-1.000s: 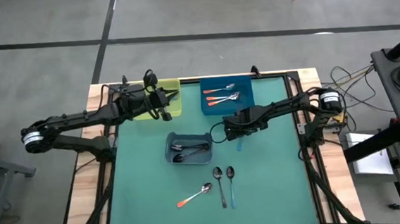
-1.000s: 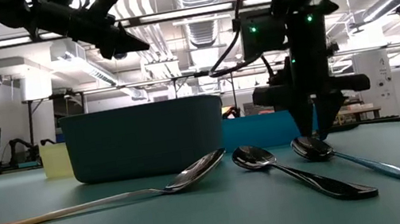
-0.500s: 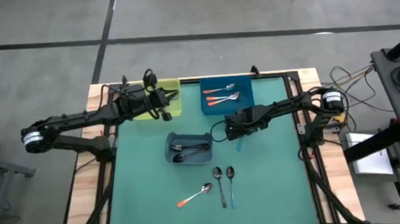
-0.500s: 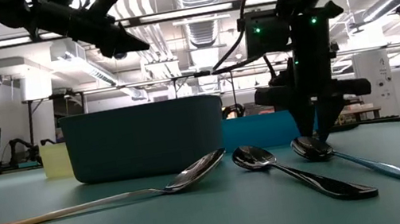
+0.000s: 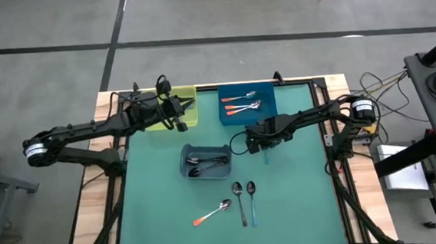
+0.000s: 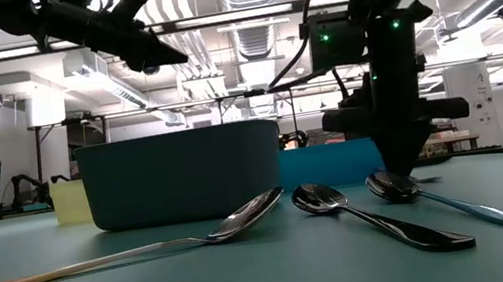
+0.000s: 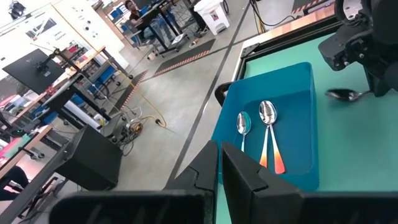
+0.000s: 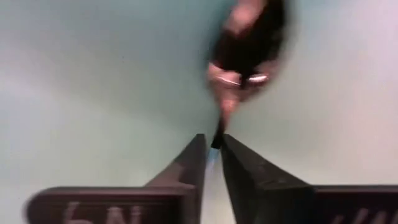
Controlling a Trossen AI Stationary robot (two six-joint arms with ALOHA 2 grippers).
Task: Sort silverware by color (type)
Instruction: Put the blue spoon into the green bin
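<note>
1. Nearest on the green surface, three spoons lie unsorted: an orange-handled spoon, an all-dark spoon and, just beside it, a loose blue-handled spoon.
2. Behind them a grey bin is seen with dark spoons in it.
3. To the right of that bin, the right gripper is lowered to the surface. Its jaws are pinched nearly together on the thin handle of a gripped blue-handled spoon, whose bowl lies just ahead of them.
4. The step in hand is judged to be the pick-up of this spoon; it does not appear to be lifted yet.
5. Farther back, a teal bin holds orange-handled sorted spoons. A yellow-green bin stands beside it, its contents hidden.
6. The left gripper is held over the yellow-green bin, its jaws closed on nothing.
7. Next, a straight lift is probably called for, then a carry, presumably to the yellow-green bin, which the left arm may need to clear.
</note>
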